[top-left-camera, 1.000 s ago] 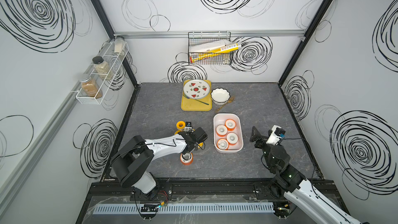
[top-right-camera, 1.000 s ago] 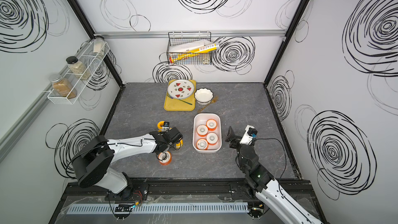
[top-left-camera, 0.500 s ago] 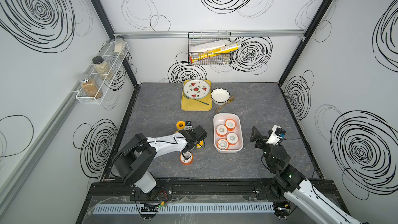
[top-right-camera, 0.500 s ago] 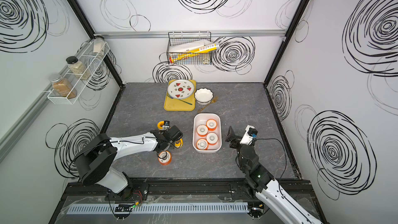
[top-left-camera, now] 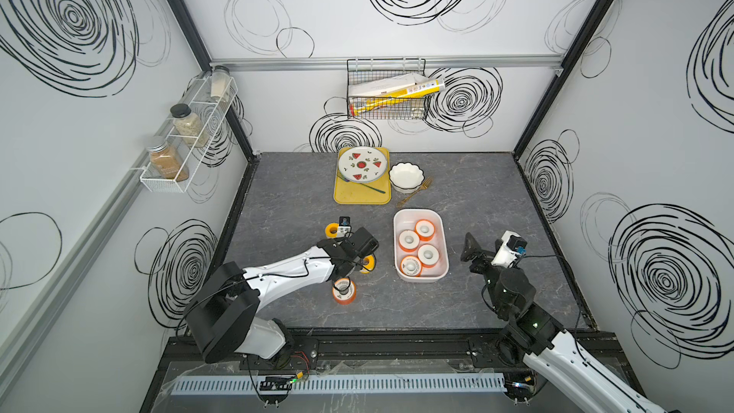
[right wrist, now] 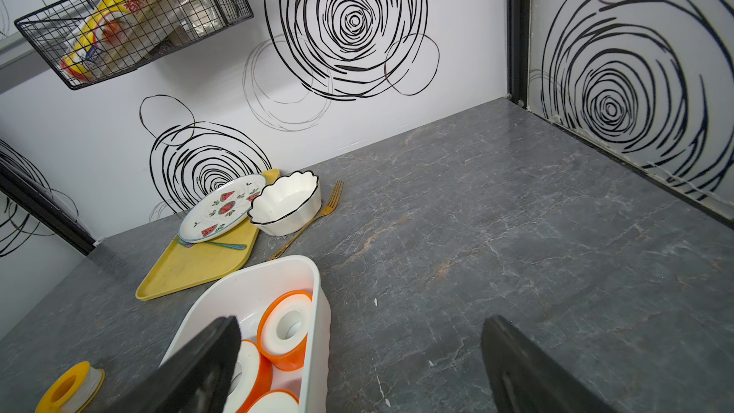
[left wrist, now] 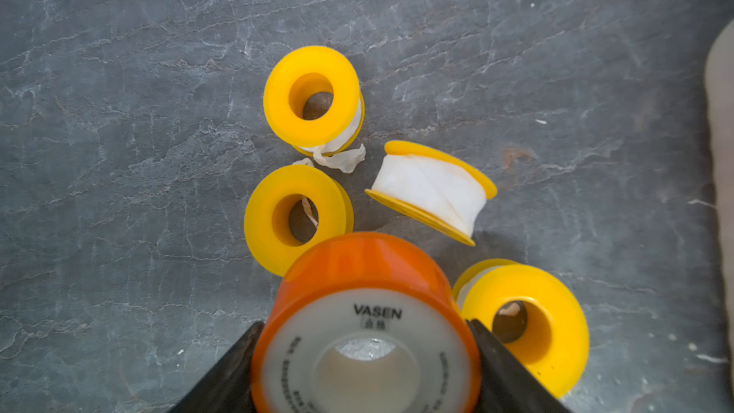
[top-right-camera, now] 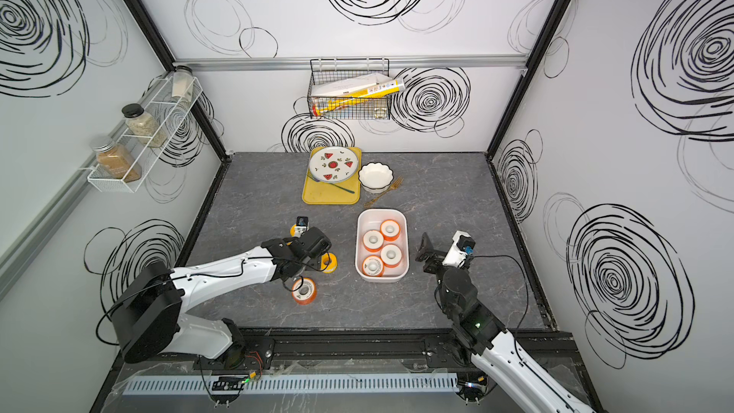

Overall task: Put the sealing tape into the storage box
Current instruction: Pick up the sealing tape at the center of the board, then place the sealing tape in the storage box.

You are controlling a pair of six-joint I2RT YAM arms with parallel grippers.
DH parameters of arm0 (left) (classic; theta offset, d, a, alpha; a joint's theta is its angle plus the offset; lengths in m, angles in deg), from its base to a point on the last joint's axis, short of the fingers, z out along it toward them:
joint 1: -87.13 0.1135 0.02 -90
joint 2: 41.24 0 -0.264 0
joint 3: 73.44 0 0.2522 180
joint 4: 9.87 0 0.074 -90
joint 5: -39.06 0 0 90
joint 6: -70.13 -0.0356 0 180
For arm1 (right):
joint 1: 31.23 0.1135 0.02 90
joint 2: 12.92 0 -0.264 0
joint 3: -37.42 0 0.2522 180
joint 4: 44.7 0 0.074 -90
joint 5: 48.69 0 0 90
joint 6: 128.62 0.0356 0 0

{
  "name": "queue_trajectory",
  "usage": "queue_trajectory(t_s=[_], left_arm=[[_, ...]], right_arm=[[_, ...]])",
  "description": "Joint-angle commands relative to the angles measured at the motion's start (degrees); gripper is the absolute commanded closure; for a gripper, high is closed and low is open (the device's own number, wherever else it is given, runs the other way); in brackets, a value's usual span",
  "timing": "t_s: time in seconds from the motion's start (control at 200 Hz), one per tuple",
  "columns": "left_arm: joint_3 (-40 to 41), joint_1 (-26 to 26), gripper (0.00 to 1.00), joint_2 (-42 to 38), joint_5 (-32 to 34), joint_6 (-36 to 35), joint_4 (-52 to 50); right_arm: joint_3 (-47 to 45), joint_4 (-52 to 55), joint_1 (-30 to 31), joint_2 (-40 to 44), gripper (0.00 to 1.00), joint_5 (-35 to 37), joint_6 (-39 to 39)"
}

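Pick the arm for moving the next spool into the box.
Left. The left gripper grips the orange spool, yellow spools right beside it. The right gripper is open and empty, beside the storage box, across it from the loose spools.

Table top (top-left-camera: 476,200): grey stone-look surface, veined, low sheen.
Storage box (top-left-camera: 405,219): white plastic, smooth, slight gloss.
Orange spool (left wrist: 357,268): glossy, translucent plastic rim with a matt white printed face.
Yellow spools (left wrist: 311,95): smooth opaque plastic. Their white tape is thin, matt and creased.
Tray (top-left-camera: 359,196): yellow plastic, dull and scuffed.
Plate (top-left-camera: 362,164) and bowl (top-left-camera: 406,177): glazed and glossy, ceramic by look.
Fork (top-left-camera: 415,192): gold-toned metal.
Far basket (top-left-camera: 423,107): black wire.
Left rack (top-left-camera: 163,187): white wire.
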Motion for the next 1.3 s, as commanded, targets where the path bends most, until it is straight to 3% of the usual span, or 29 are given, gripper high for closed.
queue_trajectory(t_s=[0.0,0.255,1.001,1.291], left_arm=[[-3.35,-0.91,0.29,-2.56,-1.74,-0.59,-1.93],[-13.17,-3.18,0.29,0.22,-7.07,-3.95,-1.46],[-50.71,-6.34,0.31,35.44,-17.86,-10.74,-2.06],[-60.87,-6.21,0.31,44.16,-19.92,-11.76,-3.90]], right_arm=[[-0.54,0.45,-0.14,0.54,0.01,0.85,0.45],[-0.54,0.30,-0.14,0.33,0.01,0.87,0.46],[-0.72,0.99,-0.15,1.11,0.01,1.48,0.99],[-0.70,0.96,-0.14,1.06,0.01,1.50,1.01]])
